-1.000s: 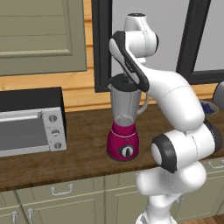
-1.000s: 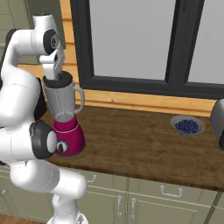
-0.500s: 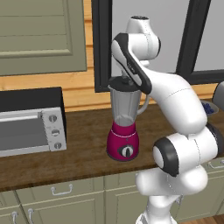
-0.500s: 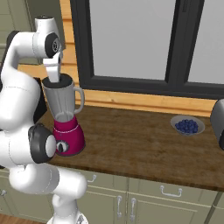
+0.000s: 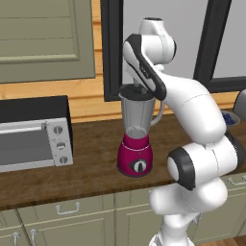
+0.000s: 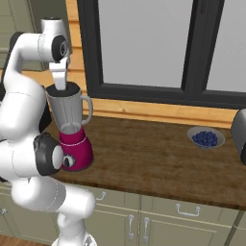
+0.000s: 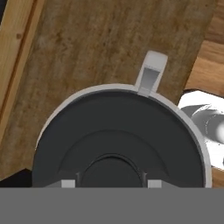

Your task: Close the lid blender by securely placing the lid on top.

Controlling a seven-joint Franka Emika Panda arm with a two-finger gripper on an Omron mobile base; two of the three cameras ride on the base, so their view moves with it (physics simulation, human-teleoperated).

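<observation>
Dark windows and wood panelling back a brown wooden table (image 6: pixel 158 158) set on pale cabinets. On it stands the blender (image 5: pixel 138 130), a clear grey jar on a magenta base, with a toaster oven (image 5: pixel 33 133) well apart on one side and a bowl of blueberries (image 6: pixel 206 138) well apart on the other.

The lid (image 7: pixel 118 144) sits on the jar's rim; from the hand camera its dark disc lies off-centre over the pale rim ring, shifted to the left, with the jar's handle (image 7: pixel 150 72) sticking out beyond. In the side views the lid shows as a low dark cap on top of the jar.

The tool (image 6: pixel 60 81) hangs straight above the lid, fingertips at or just over the central knob. Two small pale tips (image 7: pixel 68 183) flank the knob in the hand camera, but whether they pinch it or have let go I cannot tell.

By my reading, the placing step is not yet at its end: the lid looks shifted, not seated. What remains is to centre it, make sure it sits flat all round, perhaps with a light downward press, then part the fingers and lift straight up so the lid is not dragged off.
</observation>
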